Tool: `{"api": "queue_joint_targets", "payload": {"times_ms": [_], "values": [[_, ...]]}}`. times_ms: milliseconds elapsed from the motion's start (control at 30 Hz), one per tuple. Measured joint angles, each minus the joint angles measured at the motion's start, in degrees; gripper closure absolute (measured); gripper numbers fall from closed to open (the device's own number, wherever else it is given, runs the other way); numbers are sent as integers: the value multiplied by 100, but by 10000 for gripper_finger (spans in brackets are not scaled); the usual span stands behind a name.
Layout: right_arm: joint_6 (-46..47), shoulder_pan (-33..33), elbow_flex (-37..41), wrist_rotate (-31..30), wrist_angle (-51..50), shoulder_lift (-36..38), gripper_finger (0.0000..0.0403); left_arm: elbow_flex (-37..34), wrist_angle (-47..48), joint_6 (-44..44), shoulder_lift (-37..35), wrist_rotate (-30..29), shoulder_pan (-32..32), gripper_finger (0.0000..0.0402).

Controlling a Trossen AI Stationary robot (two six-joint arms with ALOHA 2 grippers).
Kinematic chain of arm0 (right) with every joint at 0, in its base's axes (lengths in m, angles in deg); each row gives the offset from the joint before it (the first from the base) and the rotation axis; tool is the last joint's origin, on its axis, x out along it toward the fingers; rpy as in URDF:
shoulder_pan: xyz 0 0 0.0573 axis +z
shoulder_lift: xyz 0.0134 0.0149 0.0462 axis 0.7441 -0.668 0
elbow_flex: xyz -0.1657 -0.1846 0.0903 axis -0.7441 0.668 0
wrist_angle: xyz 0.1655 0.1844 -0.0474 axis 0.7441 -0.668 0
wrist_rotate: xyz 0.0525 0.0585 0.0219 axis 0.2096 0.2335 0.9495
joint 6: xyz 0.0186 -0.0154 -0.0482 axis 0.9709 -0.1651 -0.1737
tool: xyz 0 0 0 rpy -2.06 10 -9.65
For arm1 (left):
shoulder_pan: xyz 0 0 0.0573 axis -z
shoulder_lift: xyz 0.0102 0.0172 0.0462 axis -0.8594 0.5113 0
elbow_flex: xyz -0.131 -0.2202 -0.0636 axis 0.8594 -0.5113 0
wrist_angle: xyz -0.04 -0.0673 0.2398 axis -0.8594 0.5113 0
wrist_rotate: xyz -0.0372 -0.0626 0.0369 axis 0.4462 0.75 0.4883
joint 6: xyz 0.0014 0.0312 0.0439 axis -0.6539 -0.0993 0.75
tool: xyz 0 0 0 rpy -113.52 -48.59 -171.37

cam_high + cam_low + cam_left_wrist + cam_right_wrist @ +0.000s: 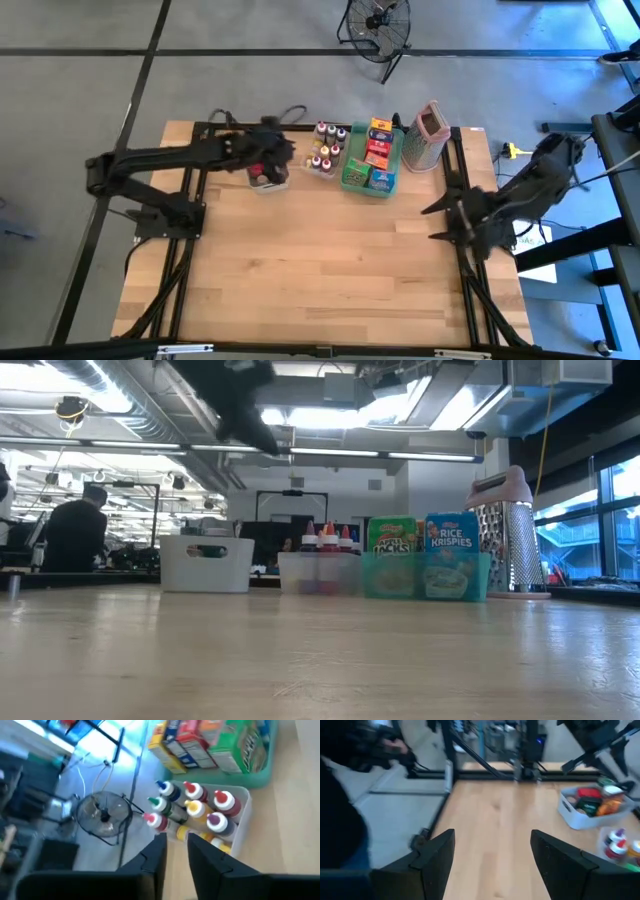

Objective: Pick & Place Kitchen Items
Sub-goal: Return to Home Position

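The wooden table (330,270) filled the overhead view, its whole near half bare, and all the goods stood in a row along the far edge. The left arm (170,158) reached in from the left side to that row, and the left gripper (275,150) hung above the pale bin (268,182); in its own wrist view its fingers (155,862) stood a narrow gap apart with nothing between them. The right arm (530,185) was folded at the table's right edge, well away from the row, and the right gripper (492,837) pointed in over the bare boards with its fingers spread wide and empty. On the floor beyond the table stood a round fan (378,25), and in the low view a person (75,530) sat far off in the room. A tall box grater (428,135) stood upright at the right end of the row. Just beside it was the green tray (347,183), then a clear bin (242,820), then the pale bin at the left end. The small food boxes (378,150) stood packed on end inside the green tray. The tiny bottles (200,807), with red, blue, green, yellow and purple caps, were crowded upright in the clear bin. The small round jars (592,802) lay together in the pale bin.
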Motion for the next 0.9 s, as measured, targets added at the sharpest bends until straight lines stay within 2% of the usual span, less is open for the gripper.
{"api": "queue_joint_targets", "payload": {"times_ms": [133,233,333,533,633,900], "values": [[-163,0,-2,362,-2,577,150,44,770,-816,-794,313,-152,369],[-584,0,-2,658,-37,979,180,42,1189,-1313,-1327,577,-219,396],[-816,-2,-4,649,-285,1308,225,0,1520,-1615,-1828,591,-219,399],[-747,-1,-2,126,-1096,1653,301,-5,2375,-2175,-2619,768,-219,400],[-582,-2,118,-135,-1266,1748,322,-6,2723,-2434,-2937,883,-218,400],[-355,-2,771,-5,-1330,2316,357,-11,3256,-2976,-3841,883,-218,400]]}}
